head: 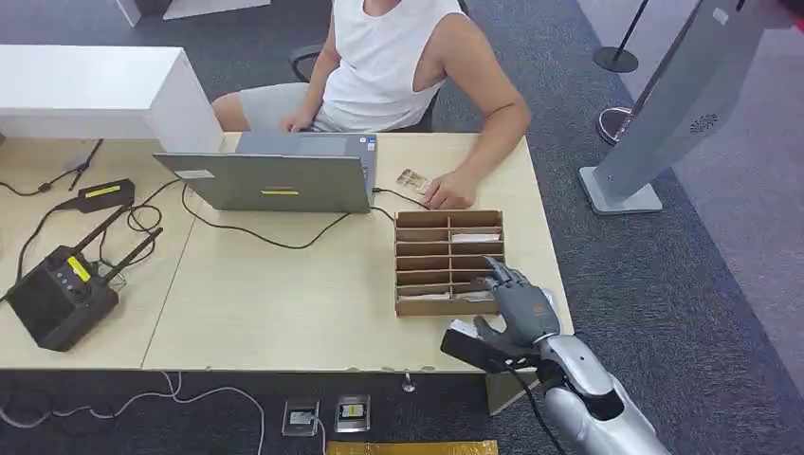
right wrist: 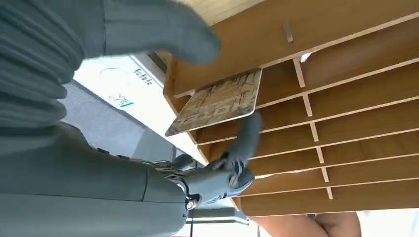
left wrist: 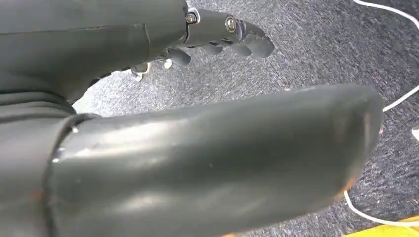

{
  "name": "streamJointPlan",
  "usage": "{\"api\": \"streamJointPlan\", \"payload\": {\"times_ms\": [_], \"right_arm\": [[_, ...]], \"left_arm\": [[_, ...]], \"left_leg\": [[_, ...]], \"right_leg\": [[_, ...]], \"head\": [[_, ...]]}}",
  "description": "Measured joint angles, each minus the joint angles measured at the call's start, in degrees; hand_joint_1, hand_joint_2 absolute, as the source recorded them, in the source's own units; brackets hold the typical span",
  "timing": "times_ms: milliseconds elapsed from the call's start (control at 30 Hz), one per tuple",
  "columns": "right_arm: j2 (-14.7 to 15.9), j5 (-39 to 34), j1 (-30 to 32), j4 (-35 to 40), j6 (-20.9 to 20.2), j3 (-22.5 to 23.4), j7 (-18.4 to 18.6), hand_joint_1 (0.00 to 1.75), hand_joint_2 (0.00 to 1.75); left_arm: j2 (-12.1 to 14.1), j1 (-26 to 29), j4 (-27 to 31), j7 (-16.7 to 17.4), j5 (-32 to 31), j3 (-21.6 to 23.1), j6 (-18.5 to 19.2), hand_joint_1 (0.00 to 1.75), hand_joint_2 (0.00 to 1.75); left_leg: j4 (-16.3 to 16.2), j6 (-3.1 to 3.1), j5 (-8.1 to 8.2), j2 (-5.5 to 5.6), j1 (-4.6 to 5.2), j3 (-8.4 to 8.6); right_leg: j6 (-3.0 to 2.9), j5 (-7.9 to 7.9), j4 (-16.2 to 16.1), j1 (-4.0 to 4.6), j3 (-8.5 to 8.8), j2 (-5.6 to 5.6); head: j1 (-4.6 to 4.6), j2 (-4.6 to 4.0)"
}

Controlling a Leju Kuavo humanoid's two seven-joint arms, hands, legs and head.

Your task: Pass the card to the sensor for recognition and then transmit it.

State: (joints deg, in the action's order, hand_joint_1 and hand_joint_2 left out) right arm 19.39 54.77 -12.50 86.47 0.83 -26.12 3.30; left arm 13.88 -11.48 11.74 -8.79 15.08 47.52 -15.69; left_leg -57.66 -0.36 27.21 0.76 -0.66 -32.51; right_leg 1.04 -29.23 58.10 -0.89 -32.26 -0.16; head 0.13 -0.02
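right hand (right wrist: 217,163) | fingertip touching card (right wrist: 217,101) | card tilted, possibly half-slotted in organizer (right wrist: 356,98)

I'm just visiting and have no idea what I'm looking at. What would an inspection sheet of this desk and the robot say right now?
Surface: pale wooden table.
Job's things: patterned card tilted at the edge of the wooden slotted card rack; flat white device lies beside the rack.
Clutter: open laptop, black radio controller with antennas, black power brick.
Hands: right hand reaches around the card; left hand hangs over the carpet, holding nothing.
Cables: black cable across the table; white cable on the floor.
Surroundings: seated person, grey carpet, grey kiosk stand.
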Motion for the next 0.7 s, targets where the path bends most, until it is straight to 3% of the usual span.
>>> {"api": "streamJointPlan", "payload": {"times_ms": [700], "right_arm": [[-0.2,-0.98,-0.6,-0.74,0.83,0.0,0.83,1.75,1.75]], "left_arm": [[-0.09,-0.24,0.0,0.04,-1.05,0.0,0.07,0.0,0.0]], "left_leg": [[0.0,0.0,0.0,0.0,0.0,0.02]], "right_leg": [[0.0,0.0,0.0,0.0,0.0,0.01]], "head": [[0.0,0.0]]}}
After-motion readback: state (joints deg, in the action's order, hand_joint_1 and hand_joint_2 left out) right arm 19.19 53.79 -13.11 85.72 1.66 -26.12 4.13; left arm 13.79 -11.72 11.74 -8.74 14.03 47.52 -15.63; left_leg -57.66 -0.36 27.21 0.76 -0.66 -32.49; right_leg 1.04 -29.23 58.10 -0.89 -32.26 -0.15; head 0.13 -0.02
